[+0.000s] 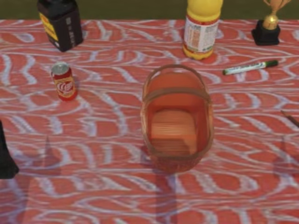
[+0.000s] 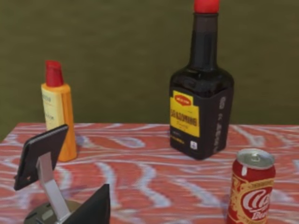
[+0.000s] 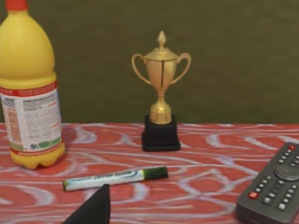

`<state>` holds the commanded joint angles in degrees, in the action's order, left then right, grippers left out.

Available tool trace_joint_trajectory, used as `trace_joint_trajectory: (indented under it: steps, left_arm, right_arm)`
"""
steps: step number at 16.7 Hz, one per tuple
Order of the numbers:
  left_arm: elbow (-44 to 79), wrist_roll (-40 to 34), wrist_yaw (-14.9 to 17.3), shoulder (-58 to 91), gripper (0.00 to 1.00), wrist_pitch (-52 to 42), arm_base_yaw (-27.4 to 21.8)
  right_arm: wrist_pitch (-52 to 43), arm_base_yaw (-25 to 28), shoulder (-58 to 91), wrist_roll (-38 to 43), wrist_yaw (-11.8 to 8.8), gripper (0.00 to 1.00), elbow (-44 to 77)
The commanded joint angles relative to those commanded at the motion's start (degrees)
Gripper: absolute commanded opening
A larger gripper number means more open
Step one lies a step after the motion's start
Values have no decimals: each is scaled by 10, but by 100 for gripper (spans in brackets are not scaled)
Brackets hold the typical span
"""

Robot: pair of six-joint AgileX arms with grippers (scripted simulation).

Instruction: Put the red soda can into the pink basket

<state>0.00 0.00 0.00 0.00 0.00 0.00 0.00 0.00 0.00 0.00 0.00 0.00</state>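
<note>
My left arm (image 1: pixel 5 154) sits parked at the table's left edge, and I cannot tell whether its gripper is released or clenched; my right arm does not show in the top view, so its gripper's state is equally unknown to me.

The red soda can (image 1: pixel 64 81) stands upright on the left part of the red-and-white patterned table (image 1: pixel 93 186), well apart from the pink basket (image 1: pixel 176 119), which sits near the middle with its handle arched across it and nothing inside.

Behind the can stands 1 dark seasoning bottle (image 1: pixel 60 23). Behind the basket stands 1 big yellow bottle (image 1: pixel 202 28), with a green-capped marker (image 1: pixel 250 67) and a gold trophy (image 1: pixel 270 23) to its right.

From my right wrist, a remote control (image 3: pixel 273 186) lies near the marker.
</note>
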Motion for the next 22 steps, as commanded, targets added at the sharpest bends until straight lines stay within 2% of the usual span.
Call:
trace_joint_trajectory:
  steps: [5,10,15,22]
  left_arm:
    - [26,9,1,33,100,-27,-4]
    - [159,54,11,198,100,-151,-26]
    - [373,122,22,456,100,-329,-55]
    - [749,232,26,871,100,-587,-86]
  right_arm:
    - [0,0,0,0,0,100,0]
    - [0,0,0,0,0,100,0]
    - [0,0,0,0,0,100,0]
    - [0,0,0,0,0,100,0]
